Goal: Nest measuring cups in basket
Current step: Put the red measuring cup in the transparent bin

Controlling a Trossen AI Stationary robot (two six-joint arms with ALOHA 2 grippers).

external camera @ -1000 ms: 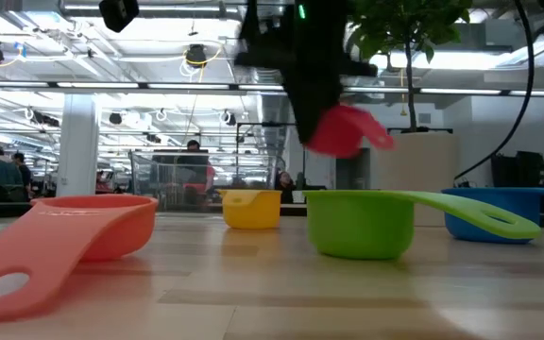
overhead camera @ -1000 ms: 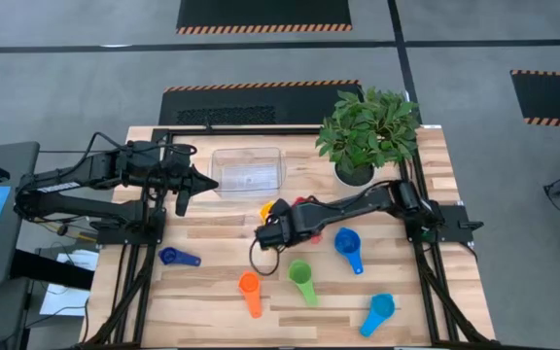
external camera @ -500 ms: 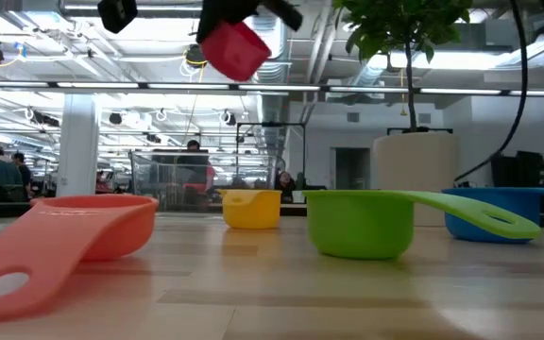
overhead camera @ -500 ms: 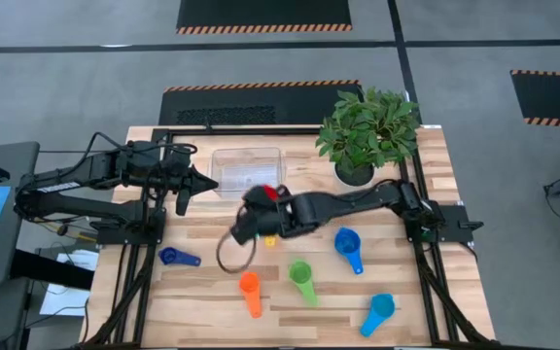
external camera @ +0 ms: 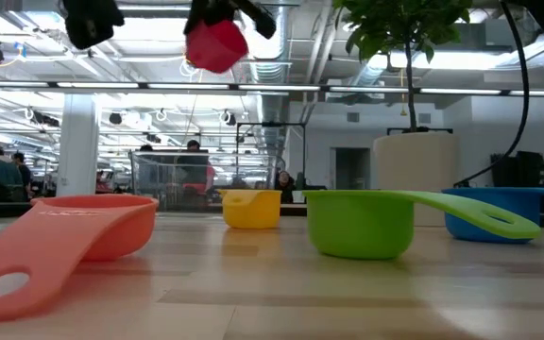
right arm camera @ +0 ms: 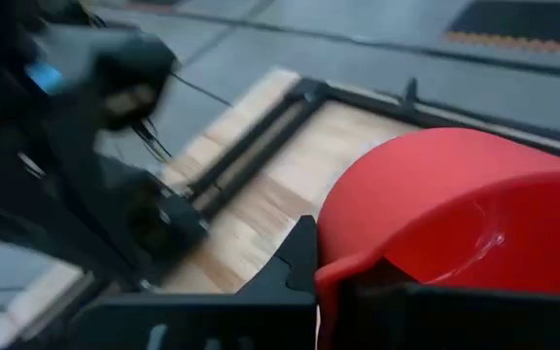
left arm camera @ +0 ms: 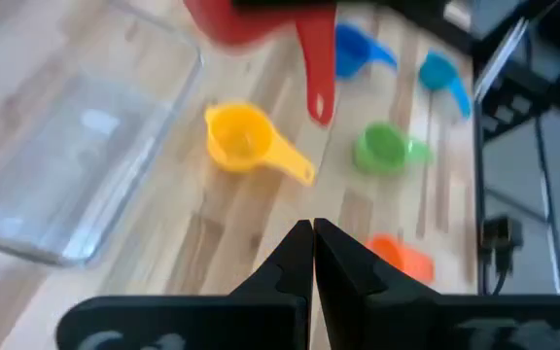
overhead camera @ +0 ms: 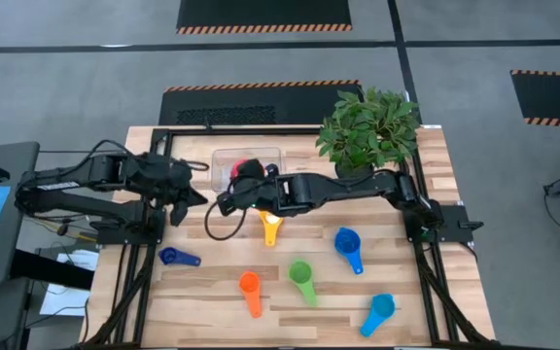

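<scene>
Above the clear basket (overhead camera: 246, 167) at the table's far side, the right gripper (overhead camera: 244, 180) is clamped on the red measuring cup (external camera: 215, 43), holding it in the air. Beside the basket, the left gripper (left arm camera: 312, 233) hangs with its jaws together, holding nothing. On the tabletop lie the yellow cup (overhead camera: 270, 227), green cup (overhead camera: 302, 278), orange cup (overhead camera: 251, 292), dark blue cup (overhead camera: 177, 257), blue cup (overhead camera: 348, 246) and light blue cup (overhead camera: 378, 313)

Seven cups (overhead camera: 302, 278), one basket (overhead camera: 224, 161), one plant (overhead camera: 368, 129)
</scene>
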